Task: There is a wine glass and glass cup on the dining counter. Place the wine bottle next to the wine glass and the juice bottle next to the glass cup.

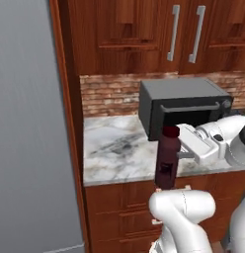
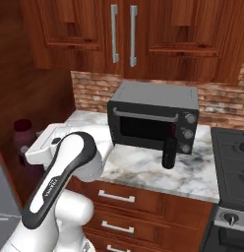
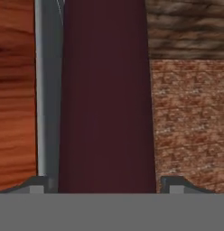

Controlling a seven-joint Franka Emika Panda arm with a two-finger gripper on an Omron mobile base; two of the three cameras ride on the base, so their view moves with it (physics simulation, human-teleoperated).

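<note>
just behind the held juice bottle sits a dark toaster oven on the marble kitchen counter, and the wine bottle stands upright right in front of that oven. gripper pinches the maroon bottle between both fingertips, lifted above the counter's front edge. its body is partly hidden in the right base view.

No legible text, brand or numbers anywhere except "FRANKA" on the robot arm. The dark maroon juice bottle carries a dark label, too blurred to read. The black toaster oven has round knobs, markings not discernible.
</note>
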